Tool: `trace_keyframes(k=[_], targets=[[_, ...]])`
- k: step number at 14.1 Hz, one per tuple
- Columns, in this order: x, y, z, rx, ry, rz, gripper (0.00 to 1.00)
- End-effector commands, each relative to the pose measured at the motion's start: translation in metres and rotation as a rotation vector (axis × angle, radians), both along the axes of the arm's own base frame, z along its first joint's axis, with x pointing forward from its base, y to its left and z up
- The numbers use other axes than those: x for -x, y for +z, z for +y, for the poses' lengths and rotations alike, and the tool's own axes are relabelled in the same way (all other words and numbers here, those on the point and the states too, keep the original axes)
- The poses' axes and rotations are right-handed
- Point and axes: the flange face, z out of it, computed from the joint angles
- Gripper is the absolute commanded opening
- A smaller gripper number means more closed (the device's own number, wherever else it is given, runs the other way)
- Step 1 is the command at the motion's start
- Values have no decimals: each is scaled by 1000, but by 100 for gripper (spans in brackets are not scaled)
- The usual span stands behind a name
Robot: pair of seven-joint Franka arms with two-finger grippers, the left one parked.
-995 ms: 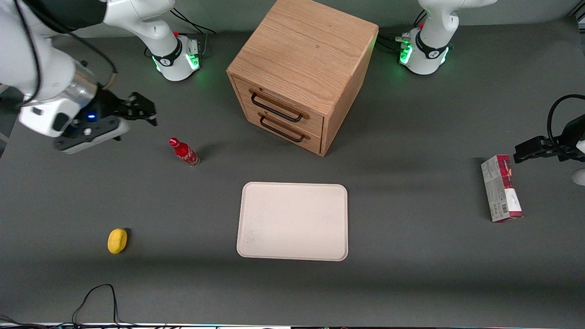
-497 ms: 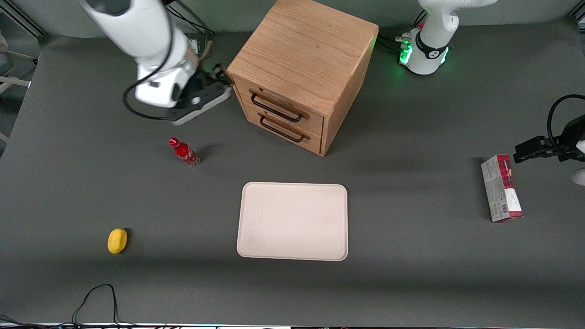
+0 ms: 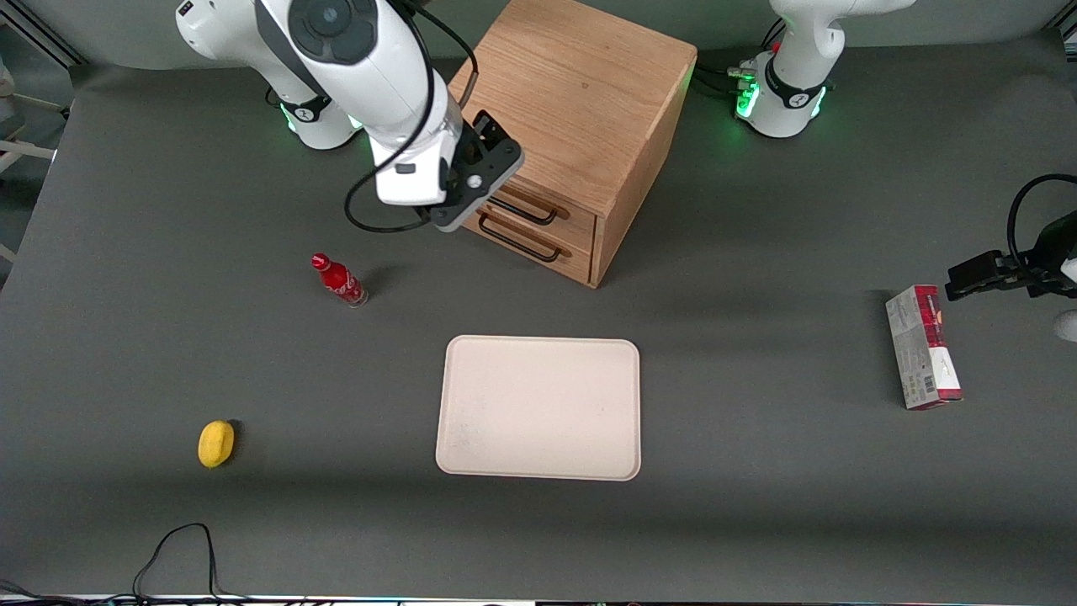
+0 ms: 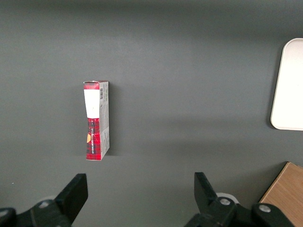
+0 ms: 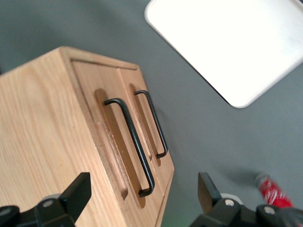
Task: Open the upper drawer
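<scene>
The oak cube cabinet [image 3: 572,93] stands at the table's back middle, with both drawers shut. The upper drawer [image 3: 577,222] is the topmost one, with a light wood front and a long black wire handle [image 3: 535,215]. My right gripper [image 3: 495,141] hovers open in front of that drawer's end toward the working arm and hides part of the handle. In the right wrist view the upper drawer front [image 5: 106,142] and its handle [image 5: 135,144] lie between my open fingers [image 5: 78,189], untouched. The gripper [image 5: 142,194] is empty. The lower drawer's handle [image 5: 158,125] runs beside it.
A cream tray [image 3: 538,408] lies nearer the front camera than the cabinet. A red bottle [image 3: 338,281] stands near my arm. A yellow sponge [image 3: 215,443] lies toward the working arm's end. A red and grey box [image 3: 923,347] lies toward the parked arm's end.
My right arm has swung from the table's edge across to the cabinet, and the gripper now sits in front of the upper drawer. Nothing else has moved.
</scene>
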Motion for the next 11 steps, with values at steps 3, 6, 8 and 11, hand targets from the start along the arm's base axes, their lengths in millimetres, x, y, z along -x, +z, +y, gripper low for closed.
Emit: trace_keyframes(k=[3, 6, 8, 11], targets=[[-14, -52, 23, -130, 334, 87, 100], [-20, -77, 24, -164, 418, 119, 100], [-31, -95, 14, -152, 398, 147, 100], [-33, -120, 12, -143, 424, 183, 100]])
